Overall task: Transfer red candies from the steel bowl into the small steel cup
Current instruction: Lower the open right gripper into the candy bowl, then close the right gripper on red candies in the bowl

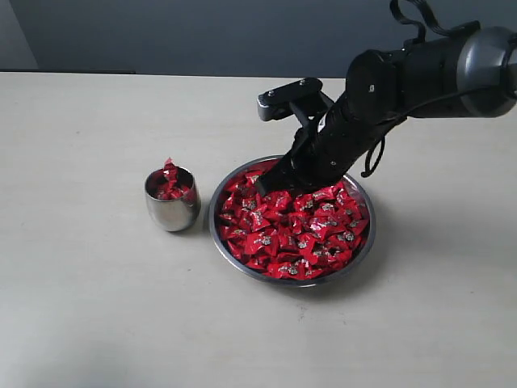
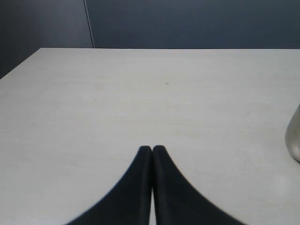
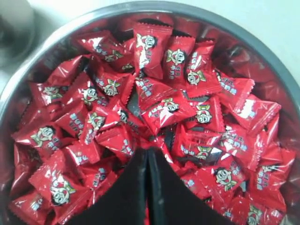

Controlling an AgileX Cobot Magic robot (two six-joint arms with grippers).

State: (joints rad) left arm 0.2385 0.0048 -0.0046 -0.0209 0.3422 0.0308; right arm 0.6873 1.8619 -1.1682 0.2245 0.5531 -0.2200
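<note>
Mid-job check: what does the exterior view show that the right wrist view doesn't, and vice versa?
Only the exterior view: candies heaped to the rim of the small steel cup, and the whole right arm reaching down. Only the right wrist view: the right gripper with its fingertips pressed shut, above the wrappers, and the wrappers' printed faces. Both: the steel bowl packed with red candies.

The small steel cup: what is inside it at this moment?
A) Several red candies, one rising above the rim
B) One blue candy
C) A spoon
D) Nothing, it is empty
A: in the exterior view the small steel cup holds red candies, and one of them stands higher than the rim.
</note>
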